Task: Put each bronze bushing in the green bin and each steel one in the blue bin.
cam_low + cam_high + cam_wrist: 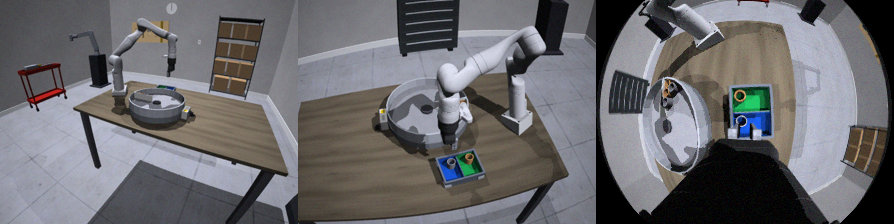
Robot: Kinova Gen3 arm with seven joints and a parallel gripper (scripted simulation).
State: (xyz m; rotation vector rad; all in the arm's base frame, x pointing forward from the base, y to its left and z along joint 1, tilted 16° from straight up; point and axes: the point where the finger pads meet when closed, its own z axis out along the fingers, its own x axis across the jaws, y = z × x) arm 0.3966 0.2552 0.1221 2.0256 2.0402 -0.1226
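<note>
Overhead, the claw (450,143) hangs partly open and empty between the turntable (397,95) and the bins: a steel sleeve (451,163) in blue, a bronze sleeve (469,158) in green. From the side, it hovers high. At the wrist, another bronze sleeve (667,84) rides the turntable.

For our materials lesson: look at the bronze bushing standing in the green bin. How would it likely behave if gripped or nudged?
The bronze bushing is a short, open sleeve standing upright in the green bin, so it probably stays rigid when squeezed. Its smooth, round wall may slip between flat fingers. If tipped onto its side, it would likely roll.
</note>
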